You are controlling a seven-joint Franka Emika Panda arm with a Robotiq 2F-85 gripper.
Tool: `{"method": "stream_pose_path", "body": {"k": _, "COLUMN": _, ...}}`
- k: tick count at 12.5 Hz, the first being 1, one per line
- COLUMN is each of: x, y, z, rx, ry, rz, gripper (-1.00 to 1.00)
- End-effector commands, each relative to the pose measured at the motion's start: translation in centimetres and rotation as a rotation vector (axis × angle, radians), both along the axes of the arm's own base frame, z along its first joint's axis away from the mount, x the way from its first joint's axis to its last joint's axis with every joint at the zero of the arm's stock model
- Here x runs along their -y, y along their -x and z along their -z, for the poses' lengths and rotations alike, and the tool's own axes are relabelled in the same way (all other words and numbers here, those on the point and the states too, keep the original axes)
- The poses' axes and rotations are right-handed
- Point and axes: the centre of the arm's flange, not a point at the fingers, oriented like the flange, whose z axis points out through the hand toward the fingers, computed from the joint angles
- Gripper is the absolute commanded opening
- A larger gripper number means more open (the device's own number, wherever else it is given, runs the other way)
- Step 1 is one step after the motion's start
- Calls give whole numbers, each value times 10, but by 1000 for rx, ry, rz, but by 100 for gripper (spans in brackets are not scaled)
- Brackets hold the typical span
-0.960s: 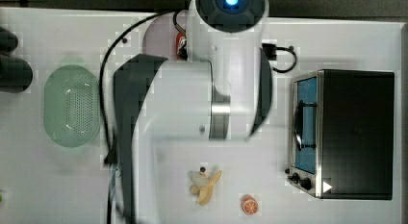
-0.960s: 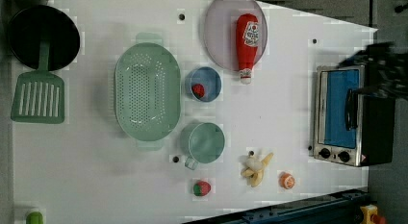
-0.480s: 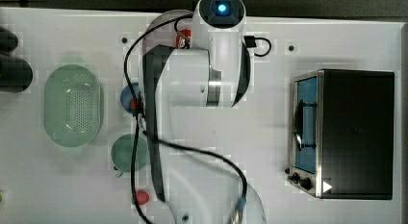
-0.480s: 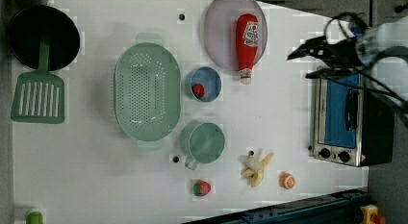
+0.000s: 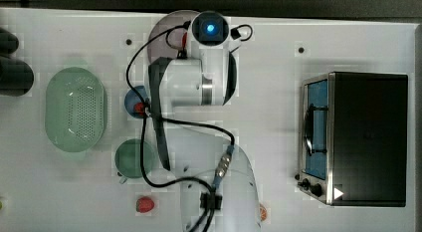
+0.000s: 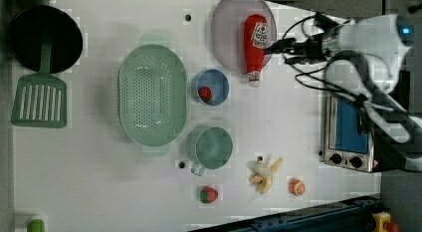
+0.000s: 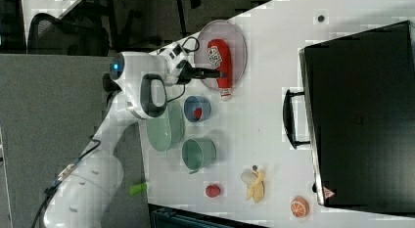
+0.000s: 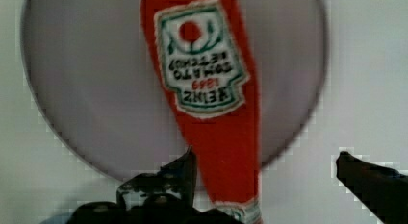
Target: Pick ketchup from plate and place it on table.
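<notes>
My gripper (image 8: 262,159) hangs over the ketchup (image 8: 211,99) with its fingers (image 8: 185,168) spread wide, one either side of the bottle's narrowing neck, and nothing is held. In the left view the gripper (image 6: 288,47) sits at about three o'clock of the plate (image 6: 226,40), just beside its rim.

The ketchup (image 6: 255,45) lies flat on the plate, on the half toward three o'clock in the left view, and its white cap overhangs the rim at about five o'clock, over the table (image 6: 99,182).

I judge the bottle light and squeezable, a soft fabric skin that gives under pressure and is smooth enough to slip, especially across the glossy label. I would close across the width just below the label, where the body starts to taper.

Its long axis runs twelve to six in the left view: base toward twelve, cap toward six. In the right view the ketchup (image 7: 219,59) lies the same way, cap toward six o'clock.
</notes>
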Motion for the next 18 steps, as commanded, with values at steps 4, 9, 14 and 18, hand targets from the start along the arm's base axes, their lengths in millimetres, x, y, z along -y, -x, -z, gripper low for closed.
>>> {"method": "stream_pose_path", "body": {"k": 4, "x": -26, "y": -16, "z": 21, "rx": 142, "ry": 40, "rz": -200, "gripper": 100}}
{"method": "stream_pose_path", "body": {"k": 9, "x": -26, "y": -17, "z": 50, "rx": 151, "ry": 40, "rz": -203, "gripper": 100}}
{"method": "stream_pose_path", "body": {"k": 14, "x": -25, "y": -24, "z": 41, "rx": 184, "ry": 40, "rz": -196, "gripper": 20}}
{"method": "stream_pose_path", "body": {"k": 18, "x": -25, "y": -34, "z": -5, "rx": 245, "ry": 38, "rz": -171, "gripper": 20}}
